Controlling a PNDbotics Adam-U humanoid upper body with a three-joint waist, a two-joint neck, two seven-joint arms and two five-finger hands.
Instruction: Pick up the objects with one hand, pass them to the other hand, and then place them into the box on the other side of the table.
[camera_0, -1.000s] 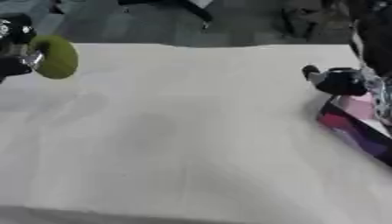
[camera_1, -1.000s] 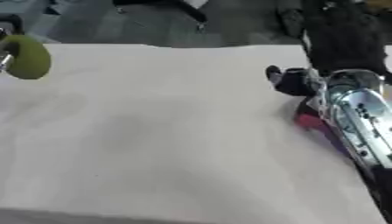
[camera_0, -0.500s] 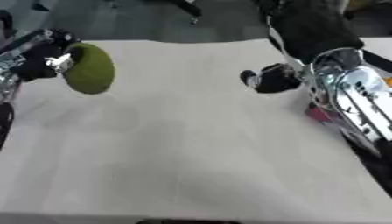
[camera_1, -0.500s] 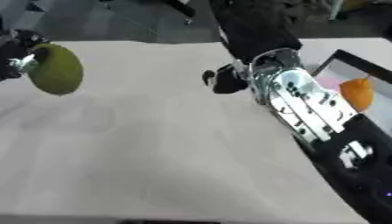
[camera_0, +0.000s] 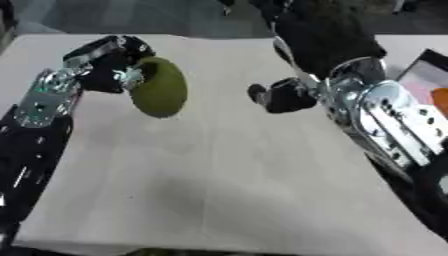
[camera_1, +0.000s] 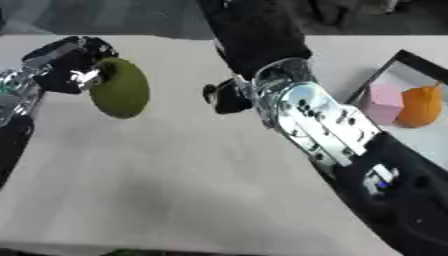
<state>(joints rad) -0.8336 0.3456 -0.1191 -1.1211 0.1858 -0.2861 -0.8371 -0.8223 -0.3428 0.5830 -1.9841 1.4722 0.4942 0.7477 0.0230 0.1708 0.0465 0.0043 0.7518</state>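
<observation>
The left hand (camera_0: 109, 67), fingers curled round the green fruit (camera_0: 160, 93), holds it above the table's (camera_0: 236, 175) left side; the right hand (camera_0: 282, 96), fingers curled and empty, should open beneath before release.

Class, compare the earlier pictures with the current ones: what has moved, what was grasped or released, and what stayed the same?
The left hand has carried the green object inward over the table, and the right hand has reached toward it; they remain apart. Nothing was released: the left hand still holds the object. The pink and orange items stay in the box.
</observation>
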